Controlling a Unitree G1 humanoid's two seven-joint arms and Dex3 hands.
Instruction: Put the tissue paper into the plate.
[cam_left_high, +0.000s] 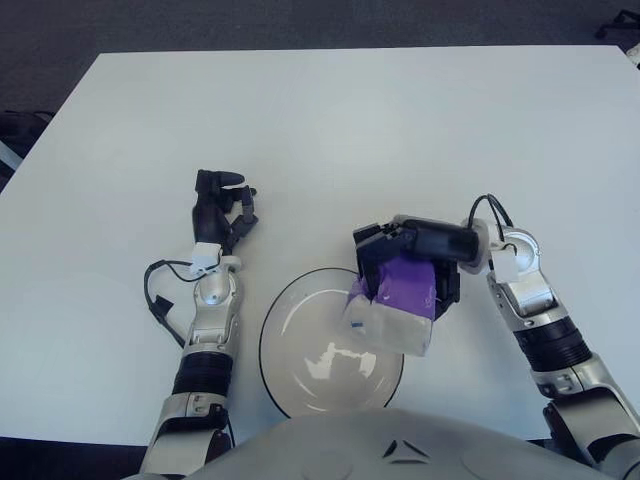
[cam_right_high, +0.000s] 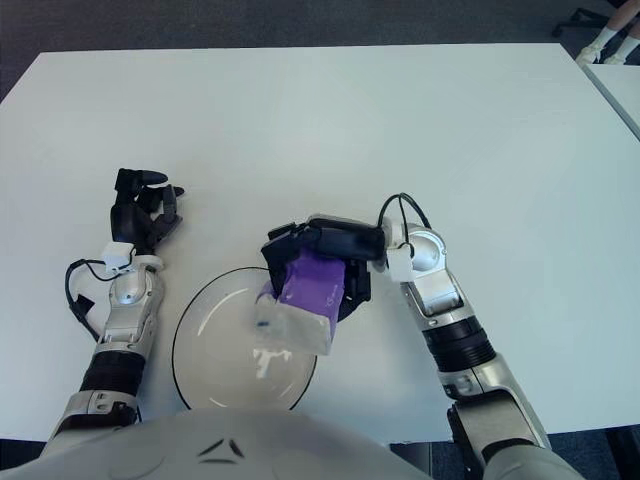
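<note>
A white plate (cam_left_high: 300, 315) with a dark rim sits on the white table near its front edge. My right hand (cam_left_high: 405, 262) is shut on a purple and clear pack of tissue paper (cam_left_high: 398, 300) and holds it over the plate's right rim, the pack's clear end hanging over the plate. It also shows in the right eye view (cam_right_high: 305, 300). My left hand (cam_left_high: 222, 208) shows to the upper left of the plate, holding nothing, fingers curled loosely.
The white table (cam_left_high: 330, 130) stretches far behind the plate. Dark floor lies beyond its far edge. A cable loop (cam_left_high: 158, 290) hangs off my left wrist.
</note>
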